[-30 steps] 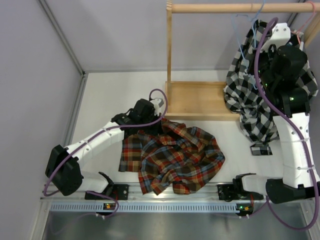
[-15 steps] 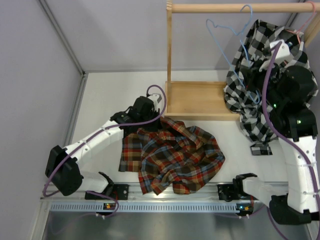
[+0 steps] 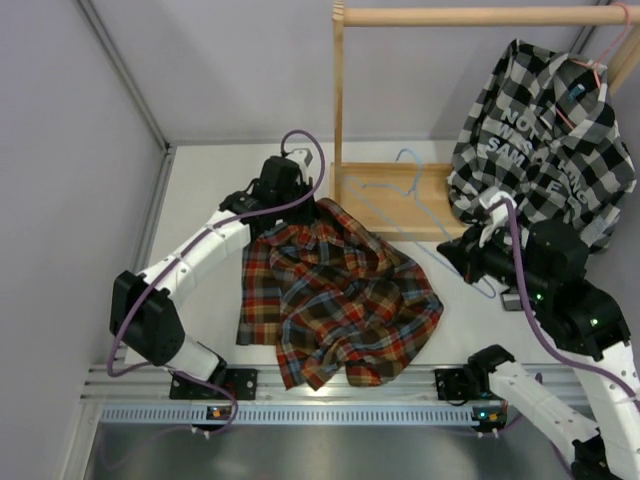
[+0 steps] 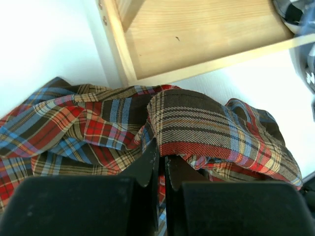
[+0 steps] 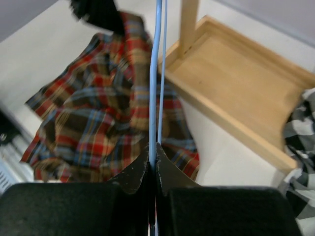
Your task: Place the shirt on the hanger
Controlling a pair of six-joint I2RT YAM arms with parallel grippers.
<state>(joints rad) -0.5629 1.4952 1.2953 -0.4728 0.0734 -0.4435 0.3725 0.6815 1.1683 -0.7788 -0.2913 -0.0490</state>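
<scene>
The plaid shirt [image 3: 340, 300] lies crumpled on the white table in front of the arms. My left gripper [image 3: 298, 212] is at the shirt's far edge, shut on a fold of the fabric [image 4: 197, 132]; the jaws [image 4: 161, 150] pinch cloth between them. My right gripper [image 3: 452, 252] hovers by the shirt's right side, shut on the light-blue wire hanger [image 3: 406, 154]. The hanger reaches back and left over the wooden base. In the right wrist view the hanger [image 5: 158, 73] runs straight up from the closed jaws [image 5: 154, 150], above the shirt [image 5: 98, 113].
A wooden rack stands at the back, with a rail [image 3: 480, 15] on top and a tray-like base [image 3: 400, 205] behind the shirt. A black-and-white checked shirt [image 3: 545, 130] hangs from the rail on a pink-red hanger [image 3: 577, 80]. A small dark object [image 3: 515, 300] lies at the right.
My right arm has swung down from the rail and leftward, carrying the blue hanger to the shirt's right side. My left gripper has moved toward the back with the shirt's edge.
</scene>
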